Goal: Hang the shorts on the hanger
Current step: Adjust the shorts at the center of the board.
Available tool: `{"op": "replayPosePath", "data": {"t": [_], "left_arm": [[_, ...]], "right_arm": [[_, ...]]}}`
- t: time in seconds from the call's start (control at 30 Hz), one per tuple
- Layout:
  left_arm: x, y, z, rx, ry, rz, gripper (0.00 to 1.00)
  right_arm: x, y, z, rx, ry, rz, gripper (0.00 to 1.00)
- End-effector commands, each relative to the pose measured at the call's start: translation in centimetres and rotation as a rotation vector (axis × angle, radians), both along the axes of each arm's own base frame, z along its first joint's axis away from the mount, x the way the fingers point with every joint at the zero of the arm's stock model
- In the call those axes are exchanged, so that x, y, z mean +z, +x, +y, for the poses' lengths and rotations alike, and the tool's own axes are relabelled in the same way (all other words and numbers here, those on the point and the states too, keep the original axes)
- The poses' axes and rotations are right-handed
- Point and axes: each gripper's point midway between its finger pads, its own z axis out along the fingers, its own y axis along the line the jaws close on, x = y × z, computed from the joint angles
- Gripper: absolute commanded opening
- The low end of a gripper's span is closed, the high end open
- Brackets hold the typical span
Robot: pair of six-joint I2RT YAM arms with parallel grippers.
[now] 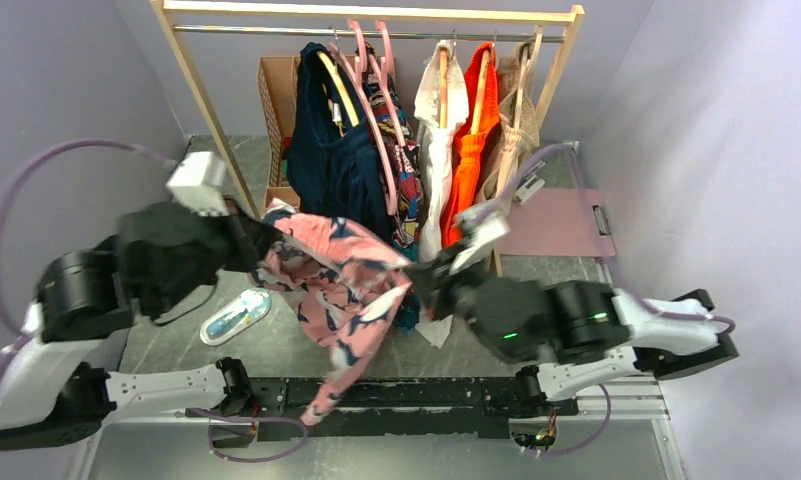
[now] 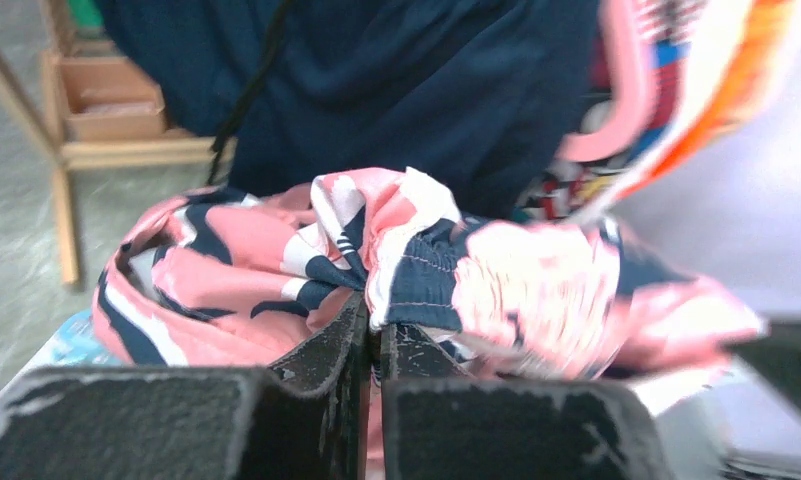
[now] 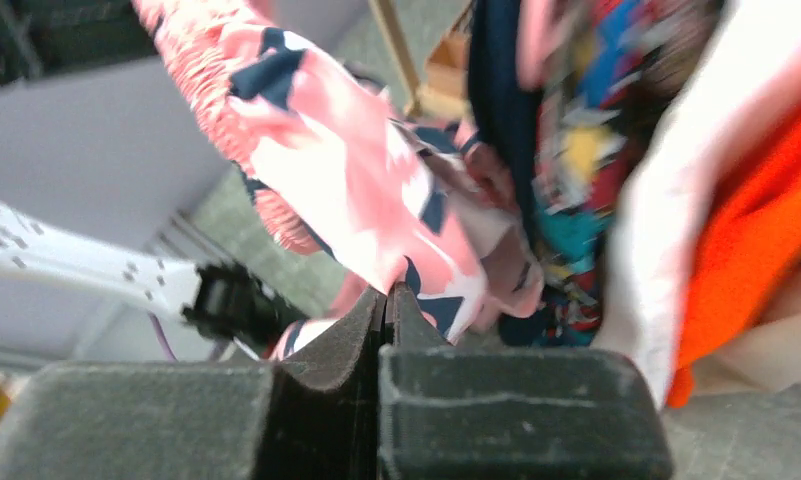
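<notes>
both claws are clamped on the shorts point(image 1: 341, 280): the left claw point(image 2: 376, 335) is pinched shut on a bunched fold by the gathered waistband, and the right claw point(image 3: 386, 305) is closed on a thin edge of fabric at the other side. the shorts hang in the air between them, in front of the rack and lower than the hanger point(image 1: 379, 118), which hangs from the rail point(image 1: 276, 31) squeezed between a navy garment point(image 1: 321, 160) and a patterned one point(image 1: 408, 195). several things could go wrong from here. the right grip looks the weaker, since it bites only a sliver of cloth, so pulling the shorts taut may tug that edge free and drop one side. the hanger hangs loose by its hook, so a push from the fabric will likely swing or twist it away instead of letting the cloth slide over. the neighbours crowd it closely, and a claw reaching in could snag them or drape the shorts on the wrong hanger. one leg dangles low over the near edge of the tabletop point(image 1: 276, 345) and may catch on the base bar point(image 1: 446, 392) when the shorts are lifted.
</notes>
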Motion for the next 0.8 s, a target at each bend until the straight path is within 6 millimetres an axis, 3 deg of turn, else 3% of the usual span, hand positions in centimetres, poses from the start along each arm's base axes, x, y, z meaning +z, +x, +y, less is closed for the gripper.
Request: {"op": "replayPosePath", "data": {"t": [0.0, 0.07, 0.17, 0.3, 0.43, 0.57, 0.67, 0.77], "left_arm": [[5.6, -2.0, 0.9, -0.117, -0.194, -0.128, 0.07], [5.7, -2.4, 1.1, -0.129, -0.233, -0.146, 0.07], [3.7, -2.4, 0.5, -0.137, -0.229, -0.119, 0.07], [-1.3, -2.6, -2.0, -0.197, -0.152, -0.013, 0.07], [-6.5, -2.6, -3.1, -0.190, -0.091, 0.086, 0.07], [-11.1, -2.3, -3.6, -0.162, -0.046, 0.150, 0.07], [-13.8, -2.1, -3.5, -0.120, -0.005, 0.191, 0.07], [-16.1, -1.7, -3.3, -0.080, 0.049, 0.226, 0.07]], "right_arm": [[2.6, 2.4, -6.9, -0.104, -0.110, -0.132, 0.00], [1.9, 2.8, -8.2, -0.138, -0.121, -0.128, 0.00], [-0.8, 3.1, -9.3, -0.203, -0.124, -0.093, 0.00], [-5.3, 3.3, -10.9, -0.261, -0.173, -0.044, 0.00], [-9.6, 3.4, -11.6, -0.268, -0.253, -0.013, 0.00], [-13.7, 4.3, -10.5, -0.234, -0.338, 0.062, 0.00], [-16.8, 6.2, -9.9, -0.218, -0.407, 0.132, 0.00], [-16.8, 6.9, -9.1, -0.207, -0.403, 0.136, 0.05]]}}
